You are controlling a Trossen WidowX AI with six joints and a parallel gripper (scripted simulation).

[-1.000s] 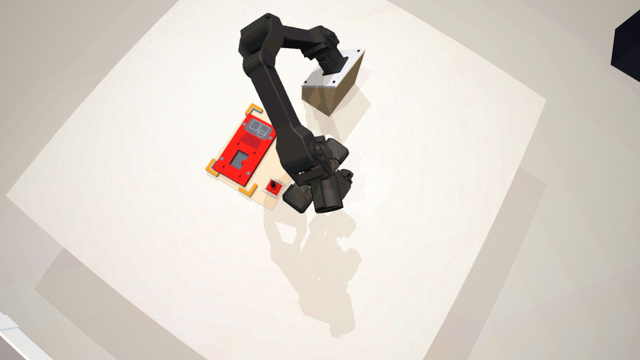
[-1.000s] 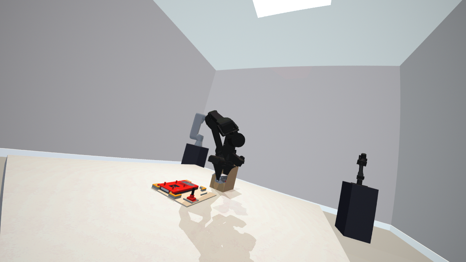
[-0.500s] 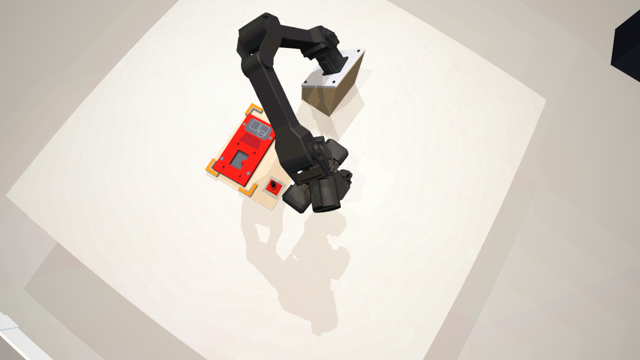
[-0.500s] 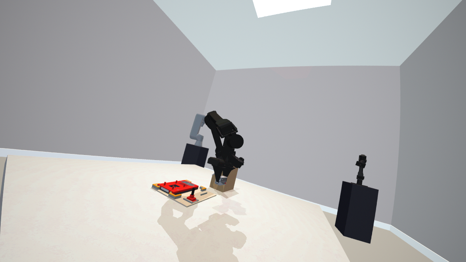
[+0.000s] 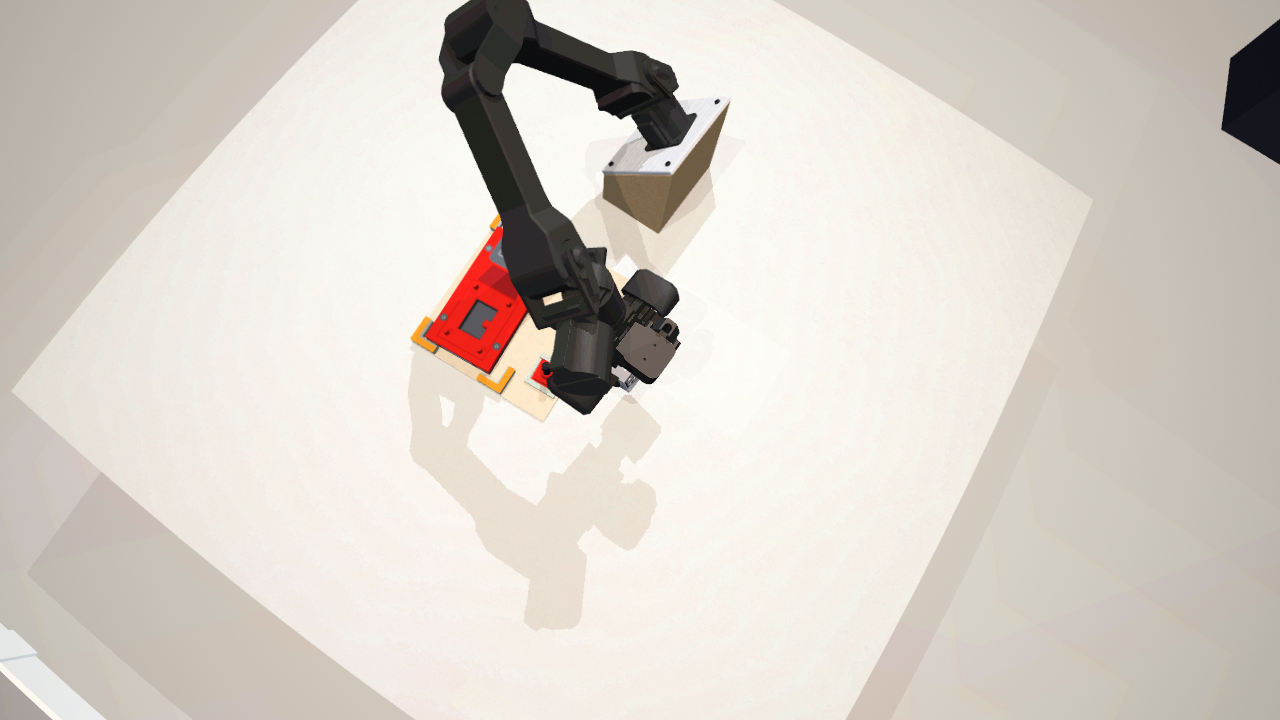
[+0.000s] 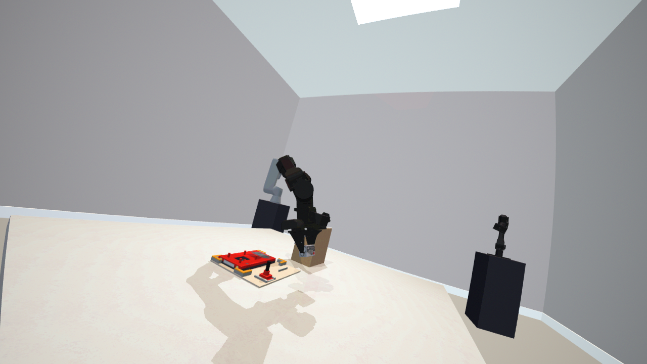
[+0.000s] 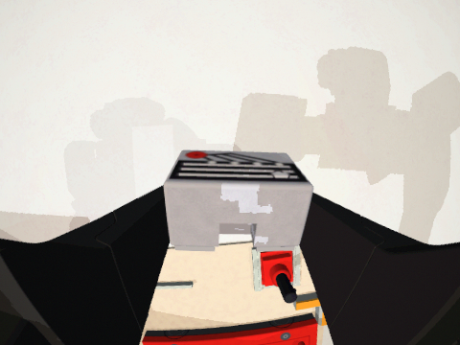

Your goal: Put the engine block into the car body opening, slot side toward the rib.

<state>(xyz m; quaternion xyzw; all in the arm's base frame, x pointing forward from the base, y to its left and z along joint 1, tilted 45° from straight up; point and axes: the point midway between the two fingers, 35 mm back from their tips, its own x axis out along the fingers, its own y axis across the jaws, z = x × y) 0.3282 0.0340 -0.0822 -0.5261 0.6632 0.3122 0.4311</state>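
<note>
My gripper [image 6: 308,248] [image 7: 234,195] is shut on the engine block [image 5: 629,379] [image 6: 310,249] [image 7: 201,211], a grey block with a black-striped top, a red round mark and a slot in its lower edge. The block hangs in the air, beside the base board on the side away from the car body. The red car body [image 5: 459,342] [image 6: 267,260] [image 7: 230,337] lies flat between orange corner pieces. Its opening [image 5: 477,318] [image 6: 241,258] is empty, with a small red rib at one side. In the wrist view the opening is out of frame.
A red part with an upright black handle [image 5: 540,371] [image 6: 266,274] [image 7: 277,269] stands on the pale base board [image 5: 537,408] [image 6: 290,276] [image 7: 206,299] near the car body. Orange corners [image 5: 424,336] [image 6: 242,272] bound the body. Small posts rise around the opening. The arm's pedestal [image 5: 657,198] stands behind.
</note>
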